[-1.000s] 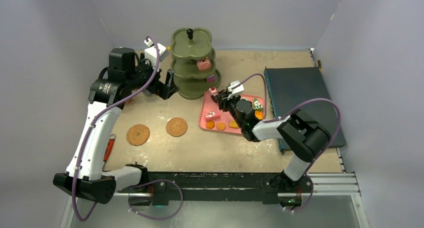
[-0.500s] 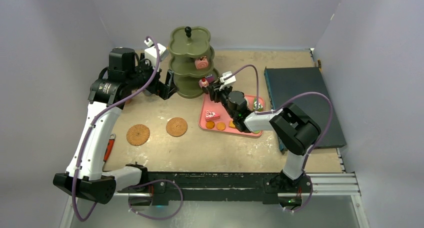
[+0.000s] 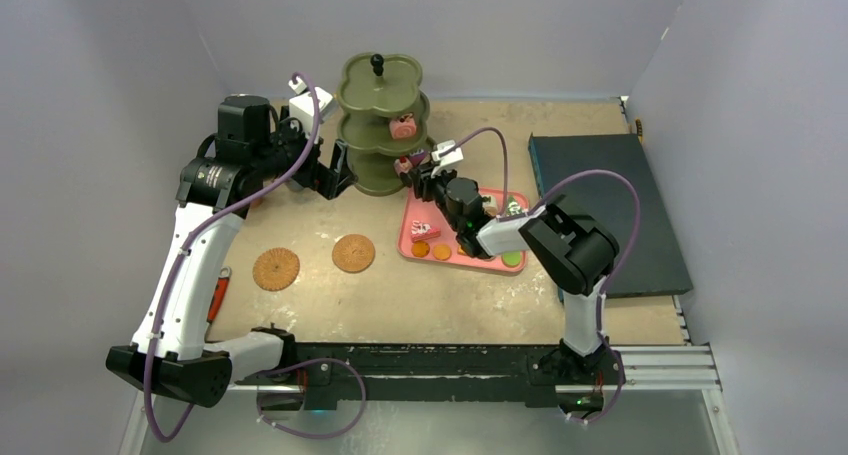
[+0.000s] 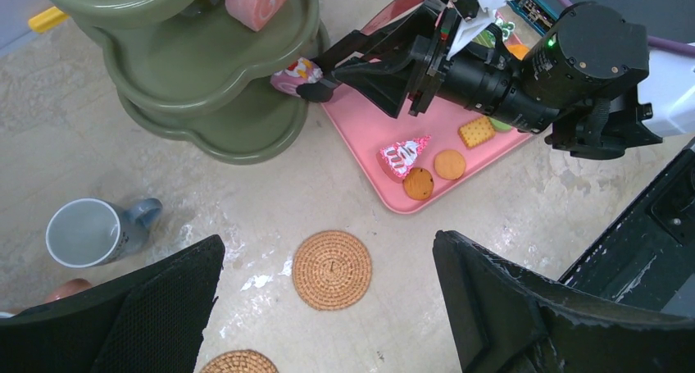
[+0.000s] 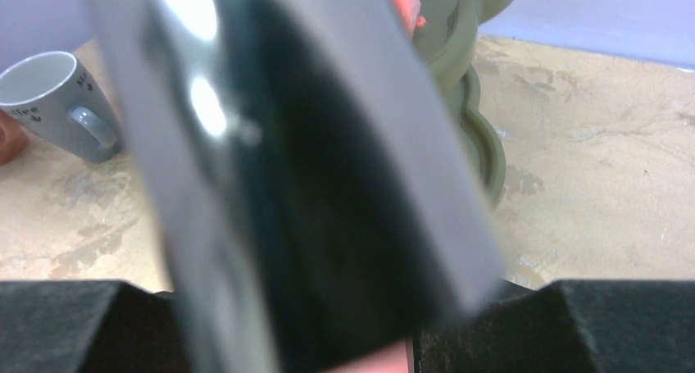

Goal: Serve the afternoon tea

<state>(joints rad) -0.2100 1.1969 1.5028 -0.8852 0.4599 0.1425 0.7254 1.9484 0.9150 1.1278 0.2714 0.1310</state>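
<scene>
Beige tabletop (image 3: pixel 480 125) carries the olive three-tier stand (image 3: pixel 362 95), the pink tray (image 4: pixel 369 127) just beside it, two coasters (image 3: pixel 353 253) and a grey-blue cup (image 4: pixel 86 232). At the stand's edge the right gripper (image 4: pixel 315 82) pinches a pink cupcake. The left gripper (image 3: pixel 338 170) gapes wide, empty.

A flat pink rectangular tray (image 4: pixel 361 131) lies on the tabletop (image 3: pixel 320 305), under the right hand (image 3: pixel 408 170) and reaching back from just behind its tips. The tabletop is beige, blotched with pale stains. Well to the right of that hand sits a dark teal flat box (image 3: pixel 650 225), its left edge just beside the tray. Well apart from the left hand (image 3: pixel 340 170), on its near-left side, a slim red object (image 3: pixel 216 297) shows at the tabletop's edge, partly hidden. Lilac-grey walls (image 3: pixel 500 35) stand beyond both hands.
</scene>
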